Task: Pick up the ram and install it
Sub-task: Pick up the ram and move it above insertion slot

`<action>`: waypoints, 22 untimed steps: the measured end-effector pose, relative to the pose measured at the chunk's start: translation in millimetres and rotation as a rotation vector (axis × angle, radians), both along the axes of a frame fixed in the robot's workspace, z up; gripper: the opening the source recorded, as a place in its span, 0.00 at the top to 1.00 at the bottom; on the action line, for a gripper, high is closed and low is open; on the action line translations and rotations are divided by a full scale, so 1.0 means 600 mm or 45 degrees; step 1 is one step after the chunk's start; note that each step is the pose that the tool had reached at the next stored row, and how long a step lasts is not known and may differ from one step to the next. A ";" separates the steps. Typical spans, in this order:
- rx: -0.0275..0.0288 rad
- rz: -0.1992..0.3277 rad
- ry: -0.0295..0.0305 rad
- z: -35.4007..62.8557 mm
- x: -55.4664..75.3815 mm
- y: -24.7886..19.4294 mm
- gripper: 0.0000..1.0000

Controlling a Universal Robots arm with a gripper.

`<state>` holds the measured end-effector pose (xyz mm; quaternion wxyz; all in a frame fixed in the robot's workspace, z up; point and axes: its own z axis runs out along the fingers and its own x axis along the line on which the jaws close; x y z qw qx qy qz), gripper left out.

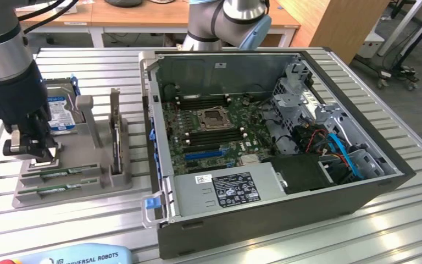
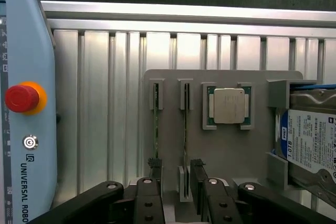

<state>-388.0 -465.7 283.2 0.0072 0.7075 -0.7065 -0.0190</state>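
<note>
the ram (image 2: 185,129) stood on edge in its grey holder (image 2: 173,77) as the gripper (image 2: 175,171), jaws spread wide, hovered over it at the pick-up stage, a grasp likely demanding square alignment.

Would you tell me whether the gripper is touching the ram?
Cannot tell: in the wrist view the open gripper straddles the ram at its end, yet neither contact nor a gap shows plainly.

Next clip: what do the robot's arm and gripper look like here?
The arm is a silver-grey tube ending in a black wrist housing, with black cables looping off it and a light blue joint cap near its base. The gripper is black, with jointed linkage fingers studded with silver pivot bolts.
</note>
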 end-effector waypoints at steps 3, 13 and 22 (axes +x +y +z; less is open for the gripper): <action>-0.0001 0.000 0.0000 -0.006 0.000 0.0000 0.65; 0.0000 0.000 0.0000 -0.014 0.000 -0.0004 0.65; -0.0001 0.000 0.0001 -0.014 0.000 -0.0133 0.65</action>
